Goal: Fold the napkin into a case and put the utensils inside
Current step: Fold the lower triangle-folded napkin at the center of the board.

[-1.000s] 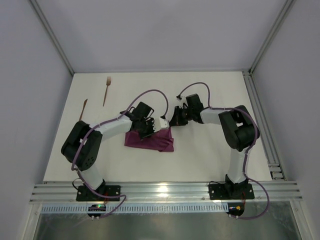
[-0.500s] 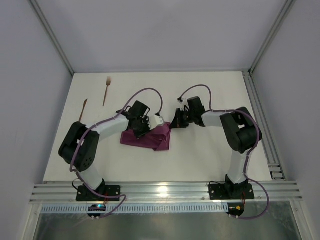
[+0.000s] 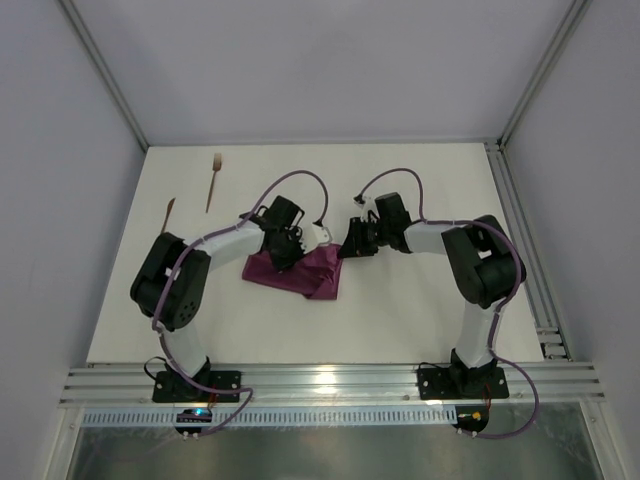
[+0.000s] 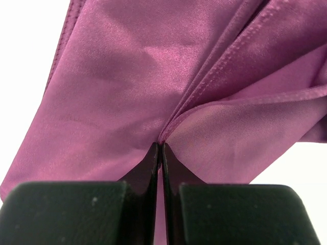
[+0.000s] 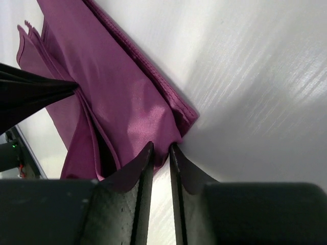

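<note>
The plum-purple napkin (image 3: 297, 272) lies folded and bunched at the table's middle. My left gripper (image 3: 284, 250) is shut on layered folds near its middle; in the left wrist view the gripper (image 4: 161, 147) pinches the cloth (image 4: 127, 76). My right gripper (image 3: 347, 250) is slightly open at the napkin's far right corner; the right wrist view shows that gripper (image 5: 161, 148) with its fingertips at the cloth (image 5: 127, 112). The wooden fork (image 3: 213, 180) and the knife-like stick (image 3: 167, 219) lie at the far left, apart from both grippers.
The white table (image 3: 420, 310) is bounded by grey walls and an aluminium rail (image 3: 525, 250) on the right. Purple cables loop over both arms.
My left gripper has carried the napkin to the left and slightly away from the bases. The cloth has bunched narrower and now lies more skewed.
</note>
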